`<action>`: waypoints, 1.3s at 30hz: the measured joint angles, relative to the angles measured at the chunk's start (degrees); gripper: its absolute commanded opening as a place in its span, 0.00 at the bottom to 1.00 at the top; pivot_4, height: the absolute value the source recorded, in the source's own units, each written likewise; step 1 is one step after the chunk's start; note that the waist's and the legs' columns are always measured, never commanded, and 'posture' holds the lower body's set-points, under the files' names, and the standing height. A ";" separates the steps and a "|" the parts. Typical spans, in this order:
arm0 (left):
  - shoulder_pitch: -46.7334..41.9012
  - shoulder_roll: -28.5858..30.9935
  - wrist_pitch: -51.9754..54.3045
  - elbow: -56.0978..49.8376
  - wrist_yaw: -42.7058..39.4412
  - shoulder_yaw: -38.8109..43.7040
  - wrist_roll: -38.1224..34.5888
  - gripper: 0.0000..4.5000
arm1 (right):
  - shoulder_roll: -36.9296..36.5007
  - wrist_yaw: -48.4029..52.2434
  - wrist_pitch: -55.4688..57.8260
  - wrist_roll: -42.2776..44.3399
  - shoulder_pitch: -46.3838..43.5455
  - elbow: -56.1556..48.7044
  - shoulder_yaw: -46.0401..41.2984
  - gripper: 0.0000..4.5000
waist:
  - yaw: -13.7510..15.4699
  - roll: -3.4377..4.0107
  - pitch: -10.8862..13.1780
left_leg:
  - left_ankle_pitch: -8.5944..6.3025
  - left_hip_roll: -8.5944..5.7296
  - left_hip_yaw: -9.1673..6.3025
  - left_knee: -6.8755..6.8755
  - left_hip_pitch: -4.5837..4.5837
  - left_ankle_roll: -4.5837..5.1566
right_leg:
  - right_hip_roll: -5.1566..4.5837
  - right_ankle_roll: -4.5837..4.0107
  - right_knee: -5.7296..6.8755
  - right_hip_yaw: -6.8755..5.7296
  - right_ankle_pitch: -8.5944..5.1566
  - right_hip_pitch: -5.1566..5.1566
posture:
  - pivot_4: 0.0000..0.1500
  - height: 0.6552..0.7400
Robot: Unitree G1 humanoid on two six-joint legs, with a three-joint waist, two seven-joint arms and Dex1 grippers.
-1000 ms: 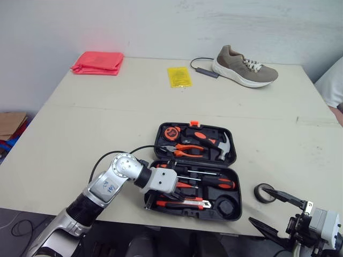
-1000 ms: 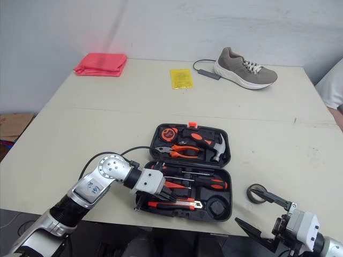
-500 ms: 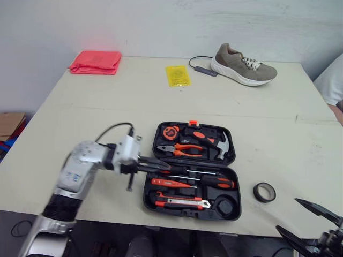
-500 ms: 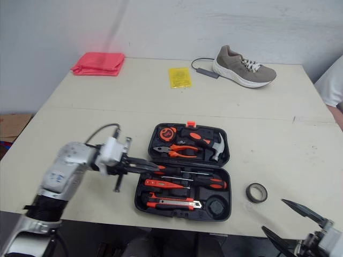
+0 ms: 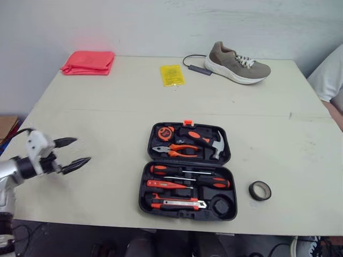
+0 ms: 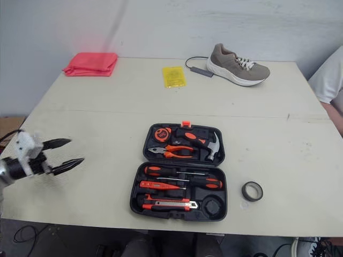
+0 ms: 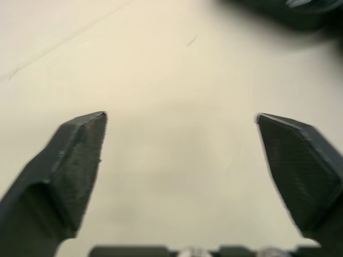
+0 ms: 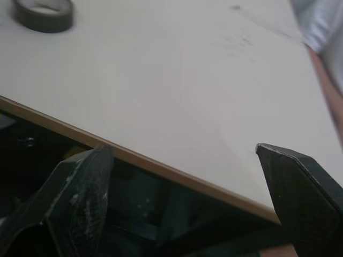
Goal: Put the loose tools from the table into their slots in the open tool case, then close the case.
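The right gripper [image 8: 185, 155] hangs spread and empty by the table's [image 5: 107, 193] near edge, nearer than the tool case [image 5: 187, 170]. The tape roll [image 5: 260, 190] lies loose just right of the tool case, near the vacant round slot [image 5: 221, 205] that is probably meant for it. Well left of the tool case the left gripper [image 5: 80, 150] hovers, fingers apart, holding nothing. The lid [image 5: 188, 142] lies flat, keeping the slots reachable.
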 measured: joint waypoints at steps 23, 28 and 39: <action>3.09 -9.38 4.87 -22.53 2.50 -3.67 -4.08 0.99 | -6.49 -10.41 10.86 -5.15 -4.44 -20.48 3.74 1.00 | -0.03 0.20 0.03 | 0.09 -0.13 0.04 -0.01 0.01 -0.19 | -0.08 0.15 0.07 -0.04 0.08 0.07 | 1.00 1.00; 1.01 -12.32 6.54 -31.15 0.02 -10.33 -5.24 0.99 | -12.07 -15.39 25.83 -6.67 -0.16 -40.30 6.53 1.00 | 0.08 0.16 0.04 | 0.18 -0.12 0.03 0.04 -0.10 -0.15 | 0.05 0.22 0.01 -0.04 0.12 0.06 | 1.00 1.00; -3.69 -14.48 18.15 -44.68 -3.45 -20.79 -11.46 0.99 | -33.00 -22.65 70.44 -6.69 1.33 -75.15 12.61 1.00 | 0.18 -0.26 0.23 | 0.32 -0.02 -0.03 0.25 -0.37 0.08 | 0.43 0.38 -0.15 0.06 0.20 -0.03 | 1.00 1.00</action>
